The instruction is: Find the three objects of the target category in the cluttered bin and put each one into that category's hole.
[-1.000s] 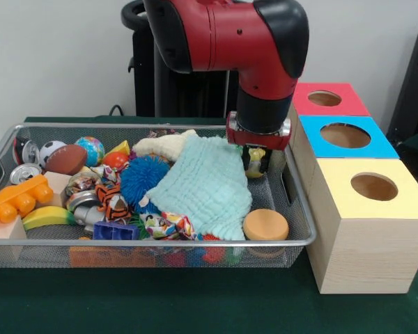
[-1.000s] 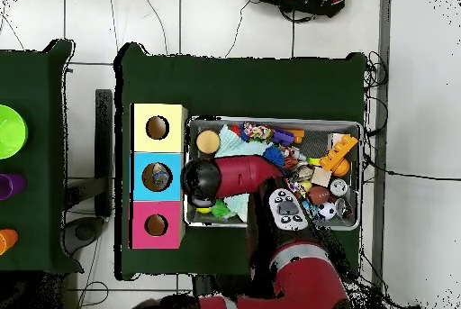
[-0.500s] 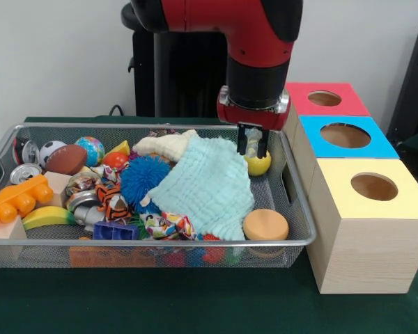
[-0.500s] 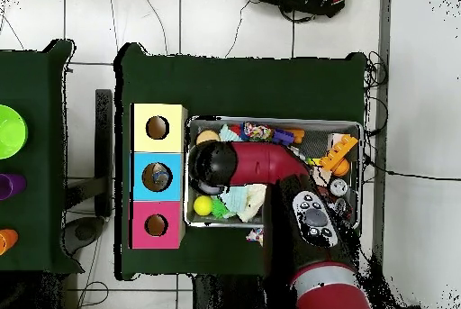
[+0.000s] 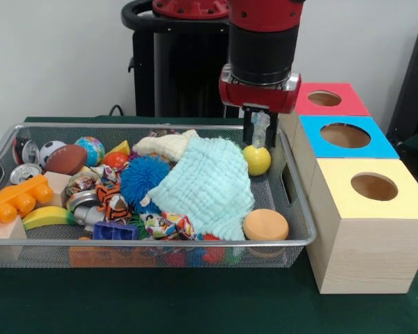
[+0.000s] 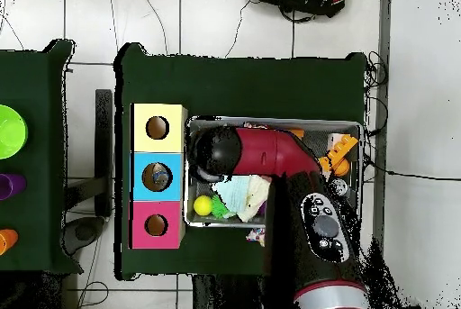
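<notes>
A yellow ball is seen in the far right corner of the wire bin in the front view, resting on the mesh floor just beside the edge of a pale blue cloth. In the overhead view the same ball lies near the bin wall that faces the pink box. Directly above the ball the gripper is held, clear of the bin floor; its fingers are drawn close together and something small and pale appears to be caught between them, though what it is cannot be told. The red and black arm is stretched across the bin in the overhead view and much of the contents is hidden by it.

Along the bin's right side three wooden boxes are lined up, each with a round hole in its top: a yellow box nearest the camera, a blue box in the middle and a pink box farthest. At the bin's near right corner a round orange disc is lying. Left of the cloth a spiky blue ball is found, and toward the left end a brown toy football, a yellow banana and an orange toy brick are piled among other clutter.
</notes>
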### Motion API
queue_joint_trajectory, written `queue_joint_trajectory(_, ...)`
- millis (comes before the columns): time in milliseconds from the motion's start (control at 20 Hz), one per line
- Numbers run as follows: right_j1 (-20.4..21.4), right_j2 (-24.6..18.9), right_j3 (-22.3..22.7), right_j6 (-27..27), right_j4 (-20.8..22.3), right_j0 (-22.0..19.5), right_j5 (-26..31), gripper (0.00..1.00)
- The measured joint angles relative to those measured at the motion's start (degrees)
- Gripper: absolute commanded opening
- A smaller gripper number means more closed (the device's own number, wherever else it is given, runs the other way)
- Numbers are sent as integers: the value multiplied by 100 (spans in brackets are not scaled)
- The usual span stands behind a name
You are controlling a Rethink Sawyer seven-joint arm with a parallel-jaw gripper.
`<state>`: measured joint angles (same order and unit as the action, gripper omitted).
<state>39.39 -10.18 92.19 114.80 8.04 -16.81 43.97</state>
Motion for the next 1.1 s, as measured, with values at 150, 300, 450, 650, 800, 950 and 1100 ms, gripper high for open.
queue_joint_trajectory(150, 133, 1, -54, 0, -93, 98, 170, 0)
queue_joint_trajectory(300, 232, 0, -73, 0, -172, 188, 293, 0)
queue_joint_trajectory(450, 396, 2, -76, 0, -308, 343, 457, 0)
queue_joint_trajectory(650, 576, 22, -75, 0, -479, 603, 560, 0)
queue_joint_trajectory(800, 620, 33, -75, 0, -546, 722, 560, 0)
queue_joint_trajectory(950, 647, 60, -75, 0, -618, 898, 560, 0)
queue_joint_trajectory(1100, 615, 103, -75, 0, -625, 1016, 534, 0)
